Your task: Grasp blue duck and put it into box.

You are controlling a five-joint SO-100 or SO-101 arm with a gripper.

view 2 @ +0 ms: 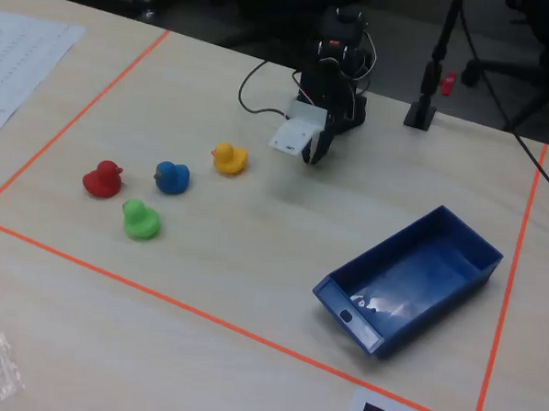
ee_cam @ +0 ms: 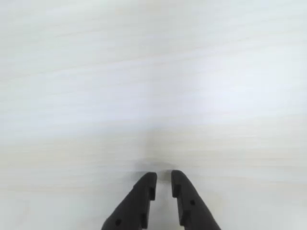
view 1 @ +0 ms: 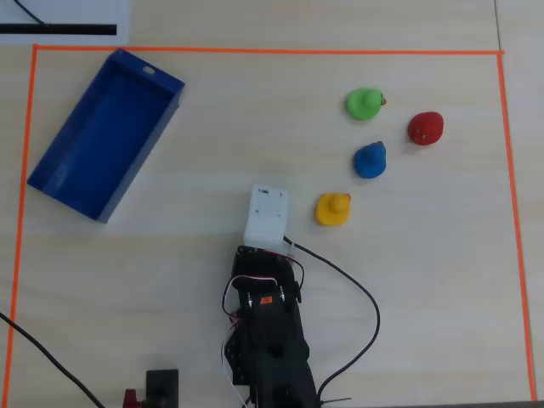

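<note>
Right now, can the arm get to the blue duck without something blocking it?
Probably yes. The blue duck sits among the others, and the yellow duck sits nearest the gripper, close beside the path.

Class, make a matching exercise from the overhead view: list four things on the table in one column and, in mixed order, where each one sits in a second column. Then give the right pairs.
Things:
1. blue duck
2. box
3. red duck
4. yellow duck

Places in the overhead view:
A. far left, near the orange tape
B. nearest the arm's white camera block
C. farthest right of the ducks
D. between the green duck and the yellow duck

Pairs: 1-D, 2-A, 3-C, 4-B
</note>
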